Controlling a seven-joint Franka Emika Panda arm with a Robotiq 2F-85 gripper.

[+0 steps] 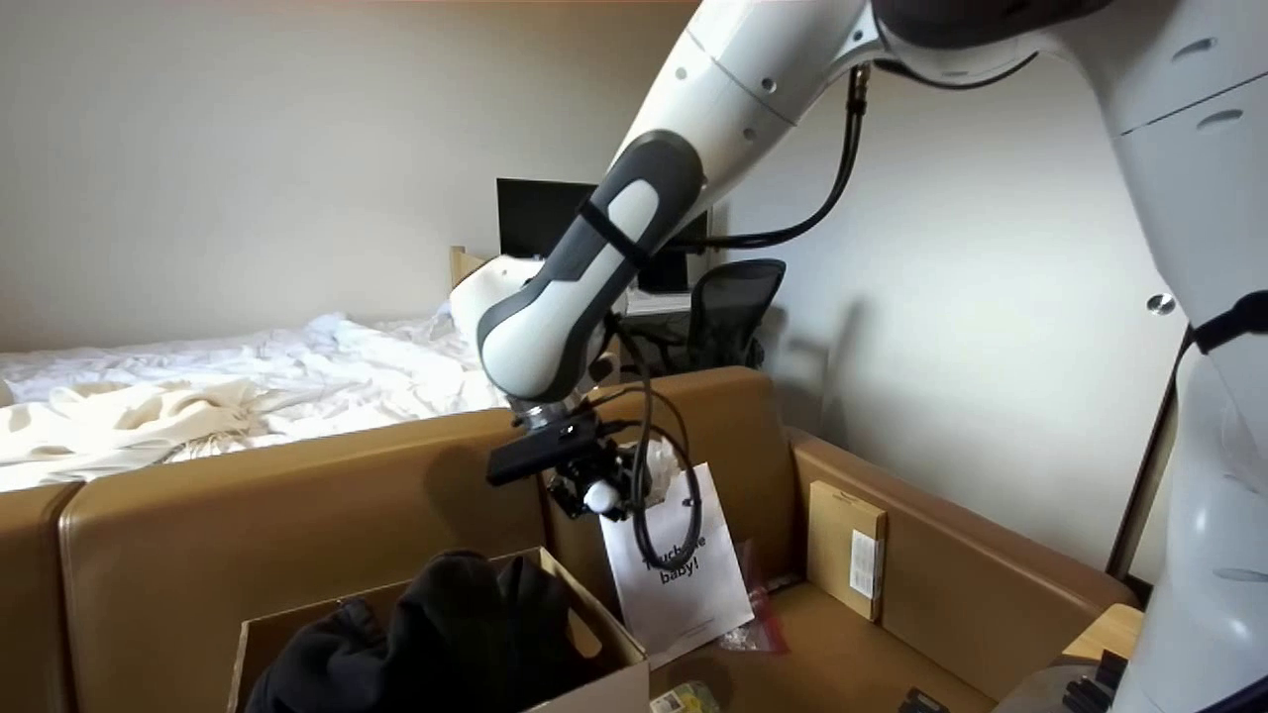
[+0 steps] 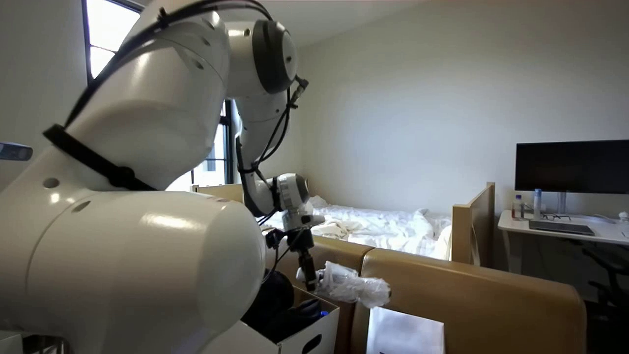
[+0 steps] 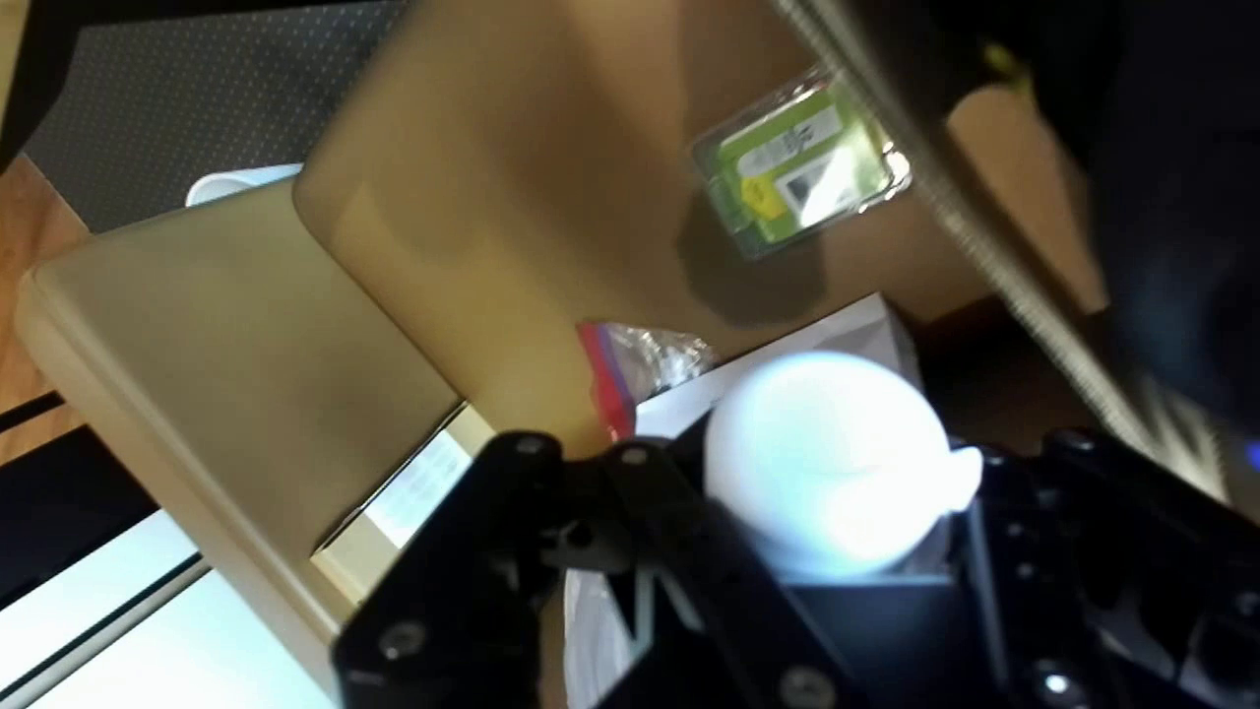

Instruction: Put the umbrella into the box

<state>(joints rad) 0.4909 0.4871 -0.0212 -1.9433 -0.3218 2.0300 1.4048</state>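
The umbrella is a whitish bundle in crinkled clear plastic (image 2: pixel 354 286) with a round white end (image 3: pixel 827 433). That end also shows in an exterior view (image 1: pixel 600 497), the wrapped part partly behind a cable. My gripper (image 2: pixel 309 281) is shut around the umbrella near the white end and holds it up in the air, roughly level. The open box (image 1: pixel 609 688) is white outside and brown inside, with hand holes, and holds black cloth (image 1: pixel 446 634). It also shows in an exterior view (image 2: pixel 324 328). The umbrella is above rim height, reaching out past the box's side.
White printed paper (image 1: pixel 679 584) leans on the sofa back (image 1: pixel 297 535) beside the box. A clear bag with a red edge (image 3: pixel 650 359) and a green package (image 3: pixel 797 162) lie on the seat. A small flat carton (image 1: pixel 842 550) leans on the armrest. A cable hangs from my wrist.
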